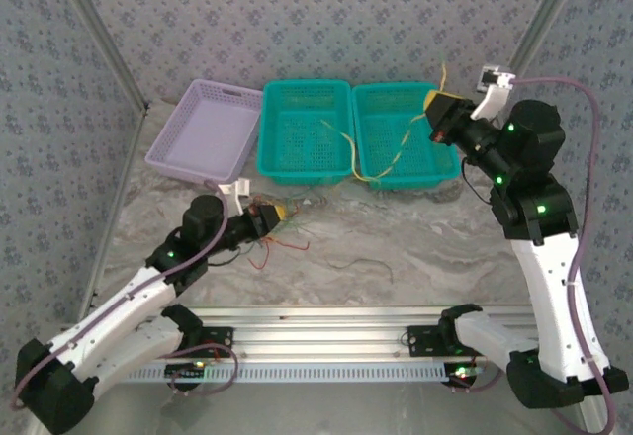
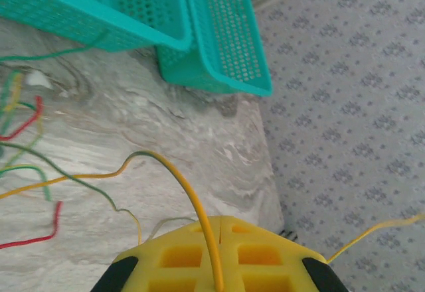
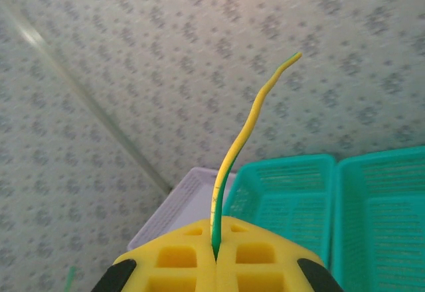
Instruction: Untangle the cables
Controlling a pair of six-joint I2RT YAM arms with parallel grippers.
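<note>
The left gripper is clamped on a yellow cable, its held end cut off. The right gripper is pinched on a yellow-green cable over the teal baskets. The remaining cables are tangled indistinctly on the table.

Three baskets stand in a row at the far side of the table: left basket, middle basket and right basket, each just beside the next. In front of the first two, a cable bundle lies on the table, one strand pinched in the left gripper (a stray cable lies apart to the right). The right gripper, above the right basket, pinches a hanging cable that drapes across the middle and right baskets.
</note>
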